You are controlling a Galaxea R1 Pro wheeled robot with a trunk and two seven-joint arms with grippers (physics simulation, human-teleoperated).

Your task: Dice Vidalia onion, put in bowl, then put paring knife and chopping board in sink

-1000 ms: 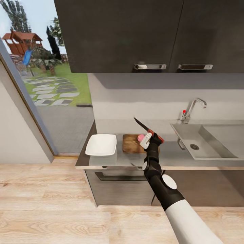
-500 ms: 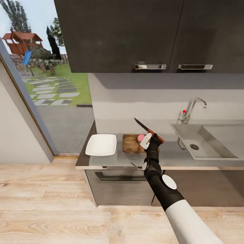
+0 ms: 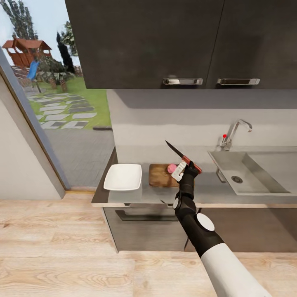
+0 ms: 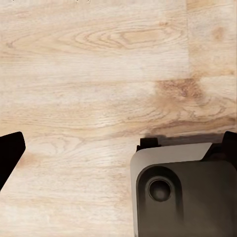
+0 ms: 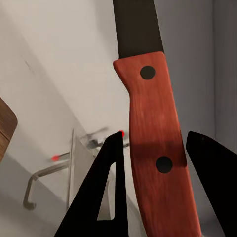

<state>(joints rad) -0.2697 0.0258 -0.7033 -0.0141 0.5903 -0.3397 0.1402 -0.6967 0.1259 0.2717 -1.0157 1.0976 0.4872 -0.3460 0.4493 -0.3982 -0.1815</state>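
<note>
In the head view my right gripper (image 3: 185, 168) is shut on the paring knife (image 3: 181, 157), held by its red handle. The dark blade slants up and to the left above the countertop (image 3: 206, 194). The pinkish Vidalia onion (image 3: 170, 167) rests on the brown chopping board (image 3: 159, 176), just left of the gripper and partly behind a white finger. The white bowl (image 3: 123, 176) stands left of the board. The grey sink (image 3: 251, 175) lies to the right. The right wrist view has the paring knife's handle (image 5: 148, 123) between two black fingers (image 5: 109, 187). My left gripper (image 4: 118, 148) hangs open over the wooden floor.
A chrome tap (image 3: 234, 131) with a red knob rises behind the sink. Dark wall cabinets (image 3: 165, 41) hang above the counter. A large window (image 3: 53, 82) to the left looks onto a garden. Part of my base (image 4: 182, 192) sits below the left gripper.
My right gripper and the knife have shifted slightly to the right, and the blade tip has risen a little. The onion, board and bowl stay put.
</note>
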